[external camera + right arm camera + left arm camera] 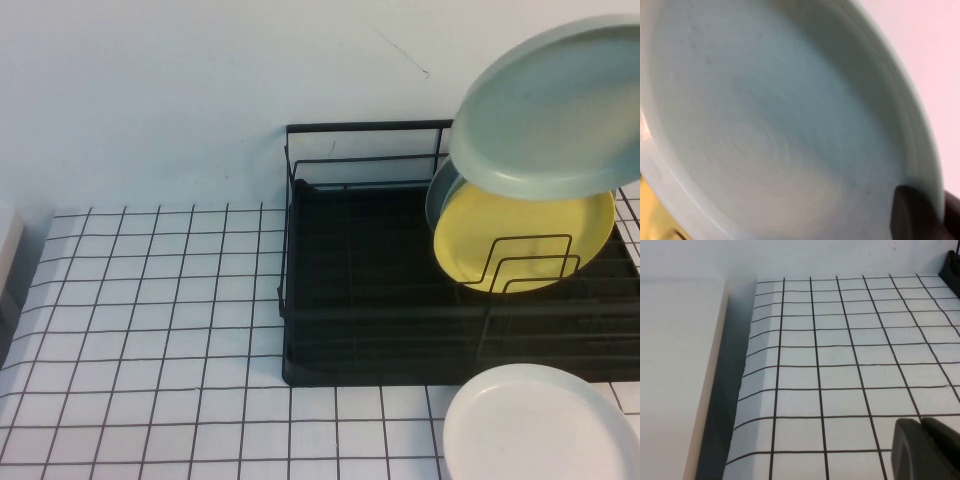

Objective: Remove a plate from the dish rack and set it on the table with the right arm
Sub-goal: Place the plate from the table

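The pale mint-green plate (pixel 555 105) hangs tilted in the air above the back right part of the black wire dish rack (pixel 360 300). It fills the right wrist view (pixel 770 115). My right gripper (pixel 940 207) is shut on its rim, one dark finger (pixel 912 215) on the inner face and the other behind the rim. The right gripper does not show in the high view. My left gripper (pixel 921 426) is shut and empty, low over the white gridded table (pixel 840 355) at the far left, out of the high view.
A yellow plate (pixel 520 240) stands in the rack's wire loops with another pale plate's rim (pixel 440 195) behind it. A white plate (pixel 540 425) lies on the table in front of the rack. A cream surface (pixel 675 370) borders the table's left edge.
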Tool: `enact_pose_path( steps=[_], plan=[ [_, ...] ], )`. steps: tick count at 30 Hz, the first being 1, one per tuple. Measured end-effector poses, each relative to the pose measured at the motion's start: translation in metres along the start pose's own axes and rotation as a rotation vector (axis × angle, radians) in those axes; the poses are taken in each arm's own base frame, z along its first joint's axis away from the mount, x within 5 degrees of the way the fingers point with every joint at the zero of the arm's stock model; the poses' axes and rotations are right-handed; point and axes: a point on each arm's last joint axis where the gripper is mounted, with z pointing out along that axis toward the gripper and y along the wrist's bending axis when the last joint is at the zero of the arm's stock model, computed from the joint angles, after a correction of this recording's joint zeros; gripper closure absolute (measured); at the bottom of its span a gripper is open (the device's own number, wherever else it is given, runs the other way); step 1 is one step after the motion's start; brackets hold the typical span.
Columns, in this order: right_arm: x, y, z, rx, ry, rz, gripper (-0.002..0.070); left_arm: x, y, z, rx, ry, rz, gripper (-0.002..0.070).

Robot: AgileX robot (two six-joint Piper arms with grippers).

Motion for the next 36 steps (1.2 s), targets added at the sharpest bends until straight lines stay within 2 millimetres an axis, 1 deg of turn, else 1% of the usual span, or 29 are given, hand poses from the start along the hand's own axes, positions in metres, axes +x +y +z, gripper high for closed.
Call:
enact_pose_path(
  steps=[2, 4, 7, 10, 12, 14, 17, 19, 25, 27, 29, 32, 36],
  plan=[
    [-0.013, -0.002, -0.025, 0.003, -0.067, 0.052, 0.0654, 0.0, 0.0, 0.0, 0.0, 0.0, 0.0, 0.0678],
    [-0.023, 0.0, -0.048, -0.03, -0.123, 0.113, 0.0655, 0.0, 0.0, 0.0, 0.0, 0.0, 0.0, 0.0678],
    [-0.03, 0.01, -0.072, -0.138, -0.147, 0.2, 0.0655, 0.0, 0.0, 0.0, 0.0, 0.0, 0.0, 0.0678],
    [-0.027, 0.023, -0.084, -0.273, -0.077, 0.262, 0.0657, 0.0, 0.0, 0.0, 0.0, 0.0, 0.0, 0.0678],
    [-0.02, 0.031, -0.088, -0.358, 0.023, 0.287, 0.0657, 0.0, 0.0, 0.0, 0.0, 0.0, 0.0, 0.0678],
    [-0.009, 0.039, -0.088, -0.438, 0.164, 0.315, 0.0657, 0.0, 0.0, 0.0, 0.0, 0.0, 0.0, 0.0678],
    [0.012, 0.051, -0.082, -0.499, 0.352, 0.359, 0.0657, 0.0, 0.0, 0.0, 0.0, 0.0, 0.0, 0.0678],
    [0.026, 0.06, -0.074, -0.521, 0.433, 0.391, 0.0657, 0.0, 0.0, 0.0, 0.0, 0.0, 0.0, 0.0678],
    [0.077, 0.095, -0.038, -0.547, 0.628, 0.493, 0.0658, 0.0, 0.0, 0.0, 0.0, 0.0, 0.0, 0.0678],
    [0.09, 0.103, -0.027, -0.538, 0.667, 0.522, 0.0658, 0.0, 0.0, 0.0, 0.0, 0.0, 0.0, 0.0678],
    [0.1, 0.108, -0.016, -0.528, 0.7, 0.546, 0.0658, 0.0, 0.0, 0.0, 0.0, 0.0, 0.0, 0.0678],
    [0.11, 0.113, -0.001, -0.516, 0.732, 0.571, 0.0658, 0.0, 0.0, 0.0, 0.0, 0.0, 0.0, 0.0678],
    [0.122, 0.119, 0.014, -0.505, 0.78, 0.588, 0.0658, 0.0, 0.0, 0.0, 0.0, 0.0, 0.0, 0.0678]
  ],
)
